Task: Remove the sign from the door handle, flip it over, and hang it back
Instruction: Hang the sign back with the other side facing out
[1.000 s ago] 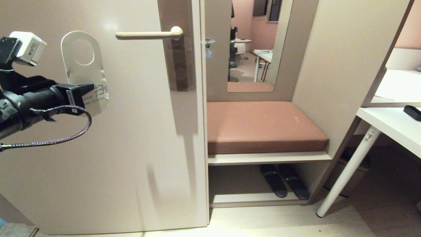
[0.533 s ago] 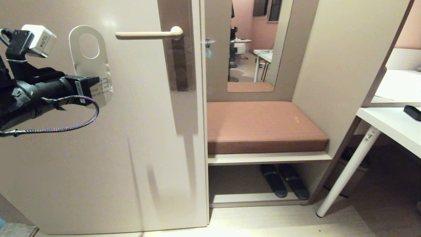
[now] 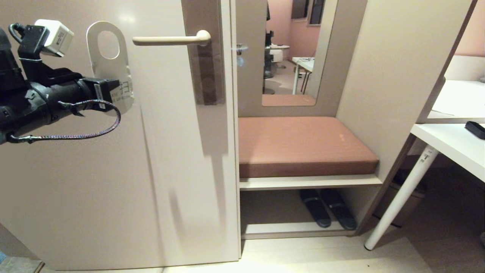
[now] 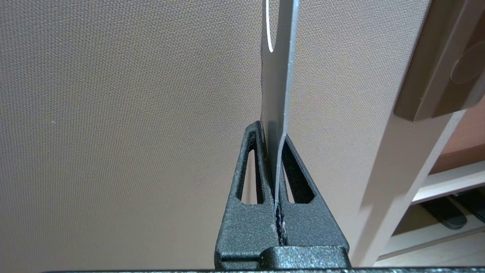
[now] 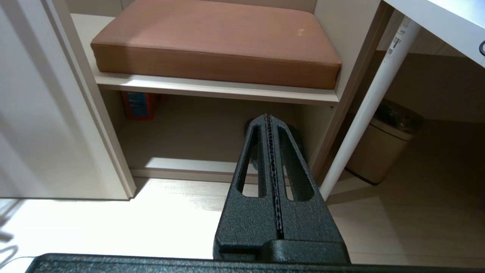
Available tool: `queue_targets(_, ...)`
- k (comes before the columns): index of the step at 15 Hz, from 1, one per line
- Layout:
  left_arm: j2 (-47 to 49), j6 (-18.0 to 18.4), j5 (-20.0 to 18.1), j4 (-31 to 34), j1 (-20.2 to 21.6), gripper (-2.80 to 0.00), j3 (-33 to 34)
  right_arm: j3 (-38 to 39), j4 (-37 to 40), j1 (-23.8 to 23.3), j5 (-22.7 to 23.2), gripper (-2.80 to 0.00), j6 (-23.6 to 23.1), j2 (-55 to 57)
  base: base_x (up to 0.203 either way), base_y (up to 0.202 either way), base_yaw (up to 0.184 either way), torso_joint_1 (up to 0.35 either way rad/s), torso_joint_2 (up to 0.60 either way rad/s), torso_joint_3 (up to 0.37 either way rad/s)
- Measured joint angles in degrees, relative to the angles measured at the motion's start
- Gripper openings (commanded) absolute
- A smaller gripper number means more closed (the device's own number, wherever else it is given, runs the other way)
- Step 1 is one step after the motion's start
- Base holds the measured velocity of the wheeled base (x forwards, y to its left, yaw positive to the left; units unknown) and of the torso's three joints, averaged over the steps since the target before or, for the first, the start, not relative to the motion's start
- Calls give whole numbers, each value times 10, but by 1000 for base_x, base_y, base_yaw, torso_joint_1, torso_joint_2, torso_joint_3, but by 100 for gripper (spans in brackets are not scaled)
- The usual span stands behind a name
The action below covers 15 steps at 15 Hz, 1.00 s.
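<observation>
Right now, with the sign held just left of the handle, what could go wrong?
The left tool pinches only the sign's lower end, so the card may flex or twist. Its oval hole sits beside the door handle's tip, not yet over it; a misaligned approach could jam the card's rim against the lever.

Sign point(image 3: 110, 68): flat white card, rounded ends, oval hole uppermost, upright before door, off handle, just left of lever tip. Door handle point(image 3: 171, 39): beige lever, horizontal, bare, near door's right edge.

Glossy sign point(image 3: 110, 64); matt textured gripper point(image 4: 276, 136)
</observation>
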Motion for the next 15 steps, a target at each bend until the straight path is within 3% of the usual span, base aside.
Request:
queue_targets(4,6,0,41,-1,-19,-280,-7,0,0,0,0,-280,0,0,0,0,0,0,0,0)
queue_targets(10,11,-8,43,-8,-41,-280,-7,0,0,0,0,-280,0,0,0,0,0,0,0,0)
queue_targets(15,28,-6,44,-73,-47,-280,0,0,0,0,0,-280,0,0,0,0,0,0,0,0)
